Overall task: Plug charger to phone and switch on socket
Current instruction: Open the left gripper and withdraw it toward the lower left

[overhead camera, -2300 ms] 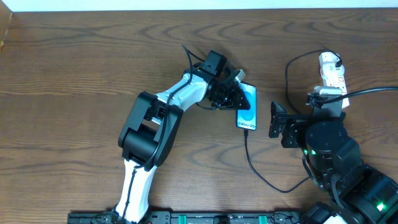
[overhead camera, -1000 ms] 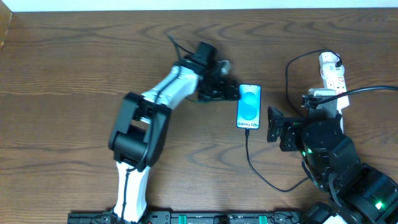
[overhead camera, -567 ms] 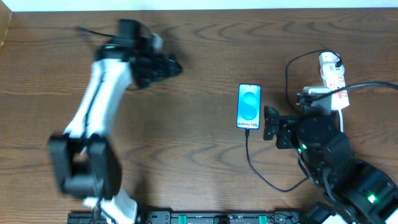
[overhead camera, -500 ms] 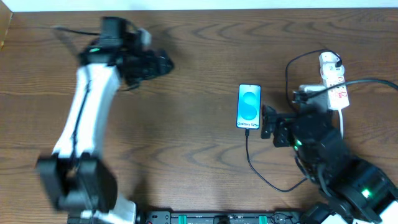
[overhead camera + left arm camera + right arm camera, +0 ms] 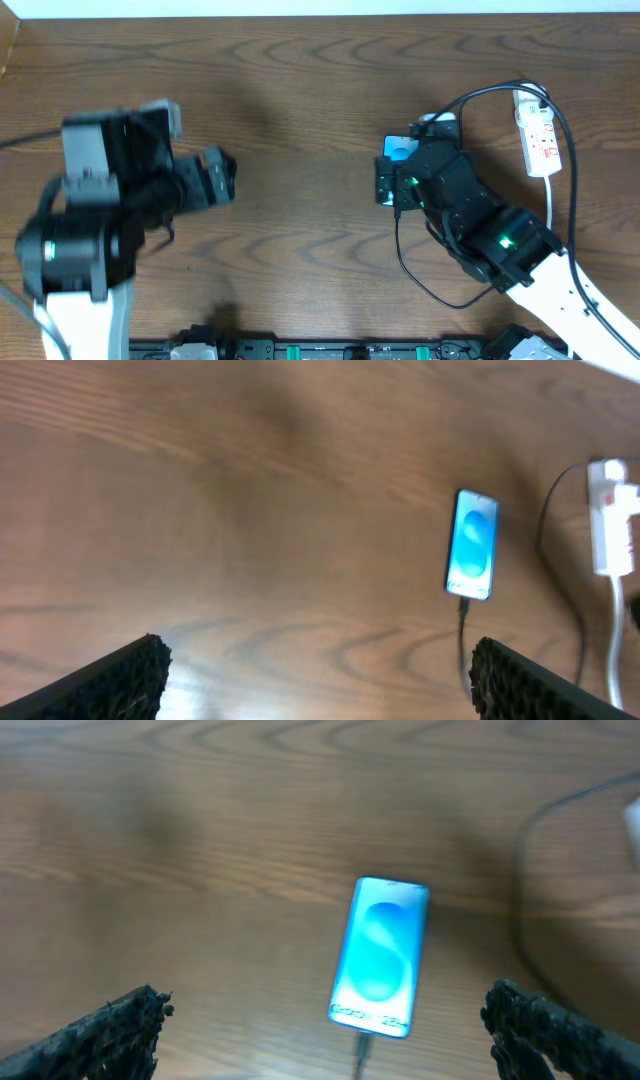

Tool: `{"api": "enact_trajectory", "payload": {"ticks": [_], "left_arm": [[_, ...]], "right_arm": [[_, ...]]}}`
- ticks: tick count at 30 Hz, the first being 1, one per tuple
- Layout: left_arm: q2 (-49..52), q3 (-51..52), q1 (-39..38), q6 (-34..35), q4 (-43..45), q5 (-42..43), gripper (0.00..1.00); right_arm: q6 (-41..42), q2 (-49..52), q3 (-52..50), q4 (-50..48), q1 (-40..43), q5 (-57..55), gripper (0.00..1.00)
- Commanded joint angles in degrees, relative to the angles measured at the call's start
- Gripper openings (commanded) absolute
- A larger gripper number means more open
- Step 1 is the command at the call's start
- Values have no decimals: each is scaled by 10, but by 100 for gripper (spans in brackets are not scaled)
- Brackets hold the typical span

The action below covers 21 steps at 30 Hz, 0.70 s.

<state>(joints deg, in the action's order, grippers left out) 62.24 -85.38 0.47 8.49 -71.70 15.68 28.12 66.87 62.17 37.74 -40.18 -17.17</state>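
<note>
left fingers (image 5: 112, 678) spread and empty, pulled back to the near-left edge, brown wooden counter (image 5: 300, 90) open between, right fingers (image 5: 105, 1028) spread, now above slim turquoise-screened phone (image 5: 380, 955), thin black charger cable (image 5: 405, 262) meeting its near end, narrow white power strip (image 5: 536, 132) far right

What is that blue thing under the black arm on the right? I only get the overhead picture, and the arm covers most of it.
Observer: The right wrist camera shows it whole. It is a slim rectangular phone with a turquoise-blue screen, lying flat on the brown wooden table.
Operator: Does the wire actually reach it?
Observer: Yes. In the right wrist view the thin black charger cable meets the phone's end where the small text is. How deep it sits I cannot tell.
Operator: Is that arm grabbing the phone?
Observer: No. Its jaws stand wide apart at the picture's edges, and the phone lies in the gap between them, touched by neither.
</note>
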Motion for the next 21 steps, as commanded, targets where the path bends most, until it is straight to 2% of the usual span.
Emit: {"api": "enact_trajectory", "payload": {"ticks": [1, 9, 10, 13, 18, 19, 21], "left_arm": [[-56, 42, -21, -12, -14, -62, 96], [-228, 176, -38, 33, 26, -98, 96], [-247, 193, -38, 46, 33, -114, 96], [-287, 241, -38, 56, 50, -161, 96], [-296, 299, -38, 56, 85, -165, 96], [-294, 309, -38, 56, 89, -162, 96], [-290, 319, -38, 56, 88, -162, 96]], "right_arm": [[8, 11, 3, -9, 2, 54, 99], [5, 43, 3, -5, 2, 53, 98], [5, 48, 3, -6, 2, 51, 92], [6, 67, 3, -7, 2, 38, 56], [6, 111, 3, 10, 5, 19, 8], [7, 120, 3, 21, 10, 16, 1], [23, 131, 3, 43, 26, 13, 1]]}}
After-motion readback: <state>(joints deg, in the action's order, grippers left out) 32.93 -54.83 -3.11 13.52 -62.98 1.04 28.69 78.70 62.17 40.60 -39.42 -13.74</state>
